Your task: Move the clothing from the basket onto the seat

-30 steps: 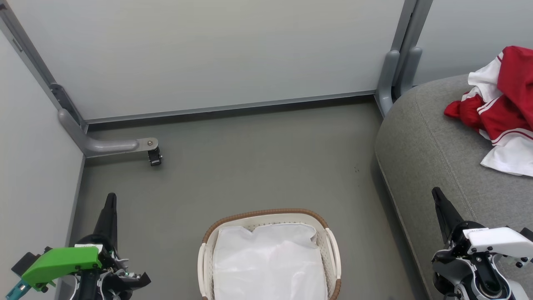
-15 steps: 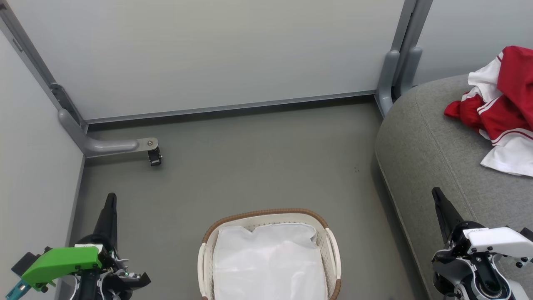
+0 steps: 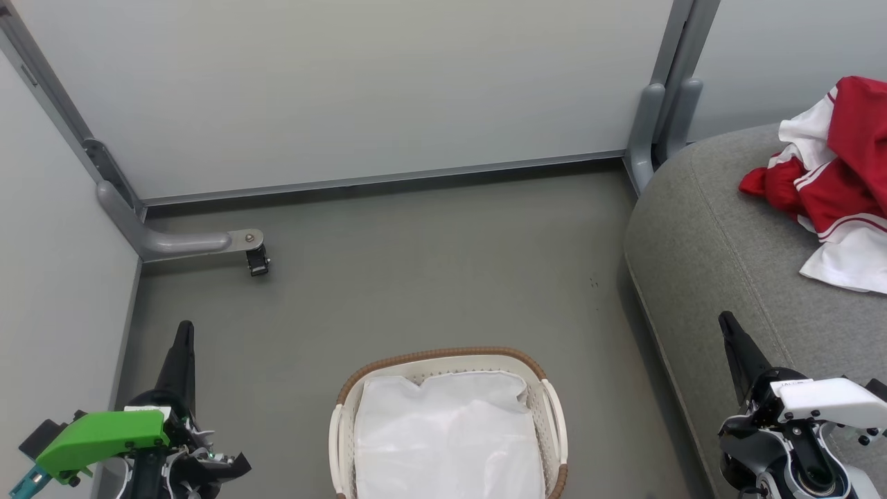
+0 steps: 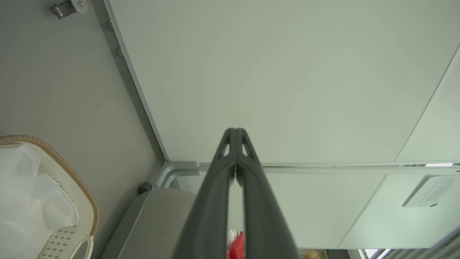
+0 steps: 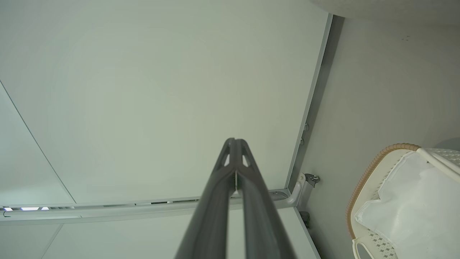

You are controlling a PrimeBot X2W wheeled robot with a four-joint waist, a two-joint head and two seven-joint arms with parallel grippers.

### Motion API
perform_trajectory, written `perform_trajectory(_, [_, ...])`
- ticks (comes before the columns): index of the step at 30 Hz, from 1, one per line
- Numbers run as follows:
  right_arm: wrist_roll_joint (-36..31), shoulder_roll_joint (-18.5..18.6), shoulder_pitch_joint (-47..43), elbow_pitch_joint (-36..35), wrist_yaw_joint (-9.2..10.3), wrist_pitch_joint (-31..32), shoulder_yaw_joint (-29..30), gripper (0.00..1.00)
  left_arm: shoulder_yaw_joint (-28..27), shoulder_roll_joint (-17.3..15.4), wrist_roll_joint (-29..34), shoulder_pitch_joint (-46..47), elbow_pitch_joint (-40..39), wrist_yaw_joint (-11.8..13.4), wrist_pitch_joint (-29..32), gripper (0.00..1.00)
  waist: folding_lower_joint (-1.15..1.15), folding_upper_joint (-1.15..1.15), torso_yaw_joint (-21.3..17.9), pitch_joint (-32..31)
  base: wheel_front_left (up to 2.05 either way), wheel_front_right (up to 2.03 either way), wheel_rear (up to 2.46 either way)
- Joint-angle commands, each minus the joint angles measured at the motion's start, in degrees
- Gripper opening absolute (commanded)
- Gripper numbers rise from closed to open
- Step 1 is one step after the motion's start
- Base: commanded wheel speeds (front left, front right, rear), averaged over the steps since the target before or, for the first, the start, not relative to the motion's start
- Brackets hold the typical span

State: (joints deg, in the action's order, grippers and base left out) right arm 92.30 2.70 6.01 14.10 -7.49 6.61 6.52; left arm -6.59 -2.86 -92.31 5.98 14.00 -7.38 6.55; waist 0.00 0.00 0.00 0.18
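Large grey woven-fabric seat [image 3: 700, 235] fills the right. Oval cream plastic basket [image 3: 443, 355], bottom centre, holds just its white liner [image 3: 447, 430]. Red-and-white clothing [image 3: 835, 187] lies upper right on the seat; seemingly finished, so left gripper [image 3: 184, 339] and right gripper [image 3: 729, 329] idle, pressed together, empty.

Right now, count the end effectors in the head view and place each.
2: left end effector, lower left, beside the basket; right end effector, lower right, by the seat.
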Motion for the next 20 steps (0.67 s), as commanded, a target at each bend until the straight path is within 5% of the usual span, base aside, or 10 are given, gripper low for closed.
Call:
perform_trajectory(1, [0.23,0.34,0.43,-0.22,0.0,0.06,0.1,0.0,-0.1,-0.02,-0.19,0.55,-0.03,-0.29,0.16,0.0,0.0,0.0,0.0,0.0,0.0,0.0,0.0])
perform_trajectory(20, [0.23,0.34,0.42,-0.22,0.0,0.05,0.1,0.0,-0.09,-0.02,-0.2,0.55,-0.03,-0.29,0.16,0.0,0.0,0.0,0.0,0.0,0.0,0.0,0.0])
